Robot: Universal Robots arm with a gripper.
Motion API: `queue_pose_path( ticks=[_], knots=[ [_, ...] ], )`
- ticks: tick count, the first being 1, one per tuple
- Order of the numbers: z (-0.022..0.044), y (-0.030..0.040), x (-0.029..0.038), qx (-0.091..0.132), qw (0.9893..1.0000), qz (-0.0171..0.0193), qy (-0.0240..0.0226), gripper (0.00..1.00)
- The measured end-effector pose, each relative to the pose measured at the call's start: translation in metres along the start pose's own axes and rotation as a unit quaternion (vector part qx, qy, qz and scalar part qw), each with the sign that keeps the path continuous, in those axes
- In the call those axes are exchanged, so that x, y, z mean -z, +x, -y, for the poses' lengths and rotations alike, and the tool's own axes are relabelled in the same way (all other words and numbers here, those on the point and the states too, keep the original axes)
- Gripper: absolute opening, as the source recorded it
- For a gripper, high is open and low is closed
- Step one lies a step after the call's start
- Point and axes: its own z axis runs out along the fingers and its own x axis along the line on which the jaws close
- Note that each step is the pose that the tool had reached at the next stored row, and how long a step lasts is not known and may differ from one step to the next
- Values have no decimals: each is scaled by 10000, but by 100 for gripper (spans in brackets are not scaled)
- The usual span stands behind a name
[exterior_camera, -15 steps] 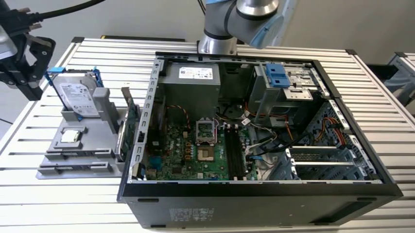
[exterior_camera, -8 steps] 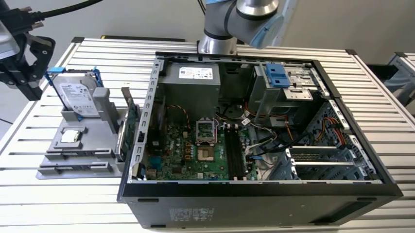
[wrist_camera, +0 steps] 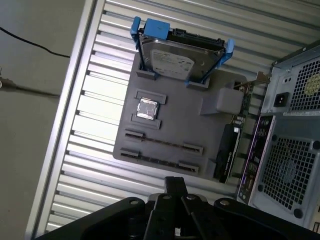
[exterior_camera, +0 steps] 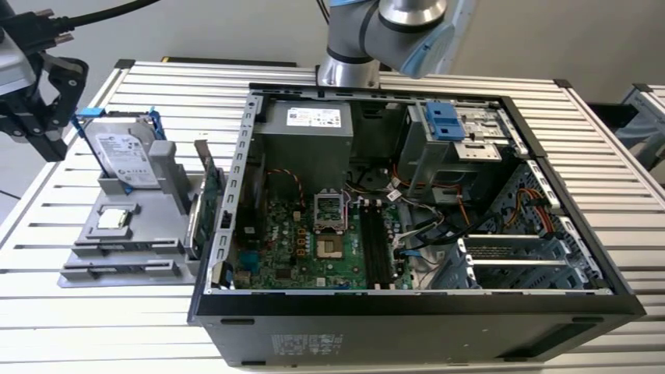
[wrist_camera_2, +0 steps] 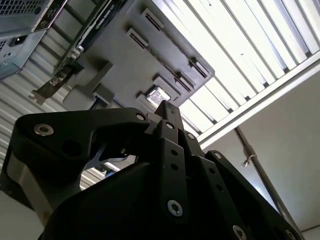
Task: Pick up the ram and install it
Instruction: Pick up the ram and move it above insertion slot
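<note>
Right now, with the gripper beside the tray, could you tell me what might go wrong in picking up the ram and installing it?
1. The gripper is shut; lowered like this, it could strike the ram in the tray instead of straddling it.
2. The upright hard drive stands close by and could be bumped.
3. Loose cables lie beside the motherboard's slots and may snag.

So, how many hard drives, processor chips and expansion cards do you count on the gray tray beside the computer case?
Hard drive: 1
Processor chip: 1
Card: 1
Total: 3
</note>
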Motion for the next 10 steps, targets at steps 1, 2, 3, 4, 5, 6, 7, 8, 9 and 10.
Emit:
queue_pose_path(
  ticks=[1,2,3,4,5,6,7,8,9,10],
  knots=[
    [0,0,0,21,10000,-1,0,0],
    [0,0,0,41,10000,-2,-1,0],
    [0,0,0,62,10000,-3,-1,0],
    [0,1,0,119,9999,-6,-2,0],
    [-1,1,0,177,9998,-9,-3,0],
    [-1,1,0,197,9998,-10,-4,0],
    [0,1,0,218,9998,-11,-4,0],
    [-1,2,0,240,9997,-12,-5,0],
    [-1,2,0,260,9997,-13,-5,0],
    [-1,2,0,281,9996,-14,-5,0]
  ],
)
